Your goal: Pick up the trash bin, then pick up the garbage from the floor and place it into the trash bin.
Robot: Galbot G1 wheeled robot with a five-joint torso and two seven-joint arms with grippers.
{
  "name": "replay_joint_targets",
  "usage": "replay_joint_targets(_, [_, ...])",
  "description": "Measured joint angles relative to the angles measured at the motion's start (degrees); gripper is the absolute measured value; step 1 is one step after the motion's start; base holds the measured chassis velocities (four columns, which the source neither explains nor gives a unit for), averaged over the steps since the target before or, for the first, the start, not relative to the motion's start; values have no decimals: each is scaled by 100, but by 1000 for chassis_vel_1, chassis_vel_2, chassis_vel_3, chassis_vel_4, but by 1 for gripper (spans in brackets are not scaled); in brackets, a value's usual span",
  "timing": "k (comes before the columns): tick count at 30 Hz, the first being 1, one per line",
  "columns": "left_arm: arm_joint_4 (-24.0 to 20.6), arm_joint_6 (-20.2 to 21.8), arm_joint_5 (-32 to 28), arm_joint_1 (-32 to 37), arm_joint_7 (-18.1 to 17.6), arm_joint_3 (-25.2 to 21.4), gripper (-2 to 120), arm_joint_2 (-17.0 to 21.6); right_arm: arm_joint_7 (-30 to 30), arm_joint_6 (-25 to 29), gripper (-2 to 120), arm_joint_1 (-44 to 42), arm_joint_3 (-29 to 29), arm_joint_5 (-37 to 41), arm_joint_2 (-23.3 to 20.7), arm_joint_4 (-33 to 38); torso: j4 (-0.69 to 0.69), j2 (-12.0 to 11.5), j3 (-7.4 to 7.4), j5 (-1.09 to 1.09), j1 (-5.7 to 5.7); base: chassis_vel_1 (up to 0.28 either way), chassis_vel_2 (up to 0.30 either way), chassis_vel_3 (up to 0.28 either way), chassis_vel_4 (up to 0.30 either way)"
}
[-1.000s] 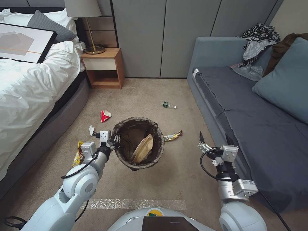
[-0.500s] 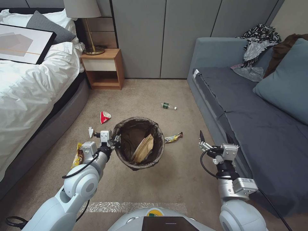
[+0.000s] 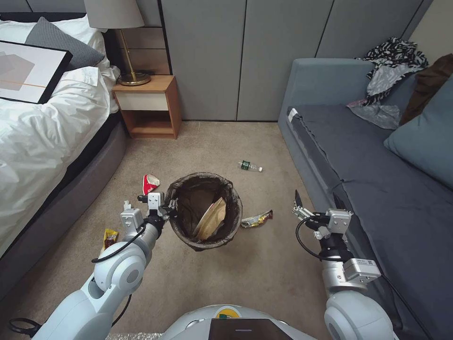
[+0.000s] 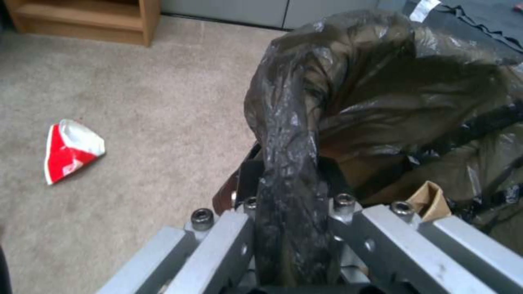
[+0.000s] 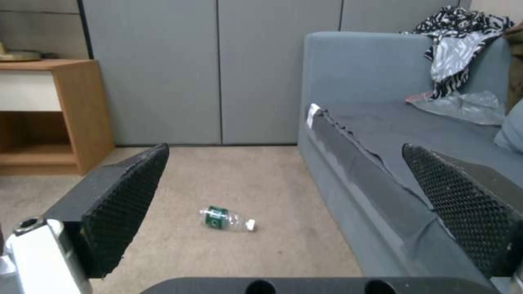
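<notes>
From the head view, our left gripper [image 3: 166, 208] is clamped on the near-left rim of the trash bin [image 3: 204, 211], which hangs lifted just beyond it with a brown paper bag [image 3: 211, 219] already inside. Our right gripper [image 3: 315, 204] hovers with its fingers spread and empty beside the sofa [image 3: 373, 174]. Between the right gripper and the bin lies a gold wrapper [image 3: 257, 219]; the small bottle [image 3: 249, 165] sits farther out ahead of it. A red-and-white cup [image 3: 150, 183] lies just beyond the left gripper and a yellow wrapper [image 3: 109, 237] behind it to its left. We judge the step now is choosing a piece; the gold wrapper looks the closest reach, and the bin should stay level while we go.

In the left wrist view, the dark bag liner [image 4: 289, 171] is pinched between the gripper's jaws; a firm hold matters, since slick plastic may slip.

In the right wrist view, the open pads [image 5: 122, 212] frame the bottle [image 5: 226, 219] well ahead. Its label is green, though we cannot read any writing on it.
</notes>
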Motion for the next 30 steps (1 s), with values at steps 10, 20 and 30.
replay_joint_targets(10, [-4,1,10,12,0,7,5,-6,10,-2,100,24,4,-1,-3,2,1,0,0,0,0,-129,140,144,-131])
replay_joint_targets(20, [-8,1,14,8,3,7,5,-7,10,-16,100,38,5,-3,7,2,0,0,0,0,0,-125,129,124,-122])
replay_joint_targets(30, [-8,1,3,-27,1,1,5,13,110,-57,100,213,37,134,-234,-78,1,0,0,0,1,-111,114,104,-100])
